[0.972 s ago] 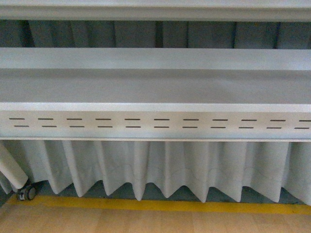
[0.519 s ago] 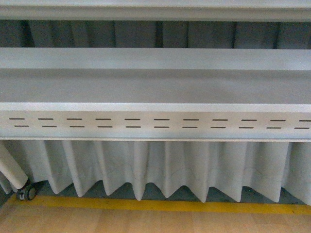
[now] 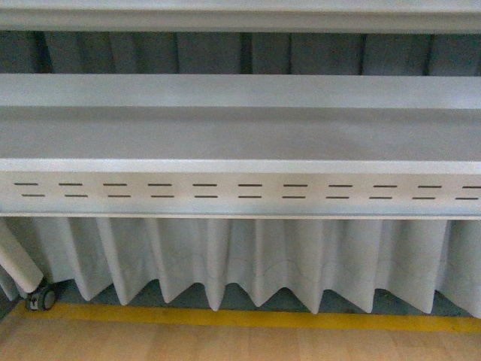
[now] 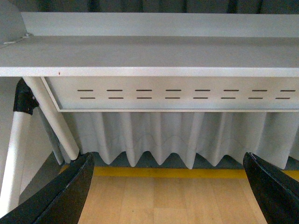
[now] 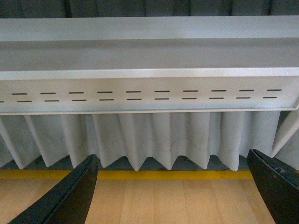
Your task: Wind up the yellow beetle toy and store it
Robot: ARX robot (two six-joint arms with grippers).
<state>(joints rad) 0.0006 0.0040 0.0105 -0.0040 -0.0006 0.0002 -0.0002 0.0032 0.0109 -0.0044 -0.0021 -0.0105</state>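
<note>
Left gripper [image 4: 167, 161] hangs with its jaws spread wide and nothing between them, and right gripper [image 5: 173, 158] is the same, wide apart and empty. Both face the front edge of the desk [image 3: 240, 135], with the slotted panel [image 3: 240, 192] under that edge, the curtain [image 3: 263, 259] beneath it and the yellow line [image 3: 248, 318] on the floor. The toy shows in none of my views, neither on the stretch of desk top I can see nor on the floor below. From the task alone I judge it small, light and hard-shelled, with a smooth rounded roof that jaws would slide off and wheels that let it roll away at a nudge. So I would take it low across its two sides, between the wheels, with a gentle squeeze, and leave the wheels free for the winding. Finding it comes first.
</note>
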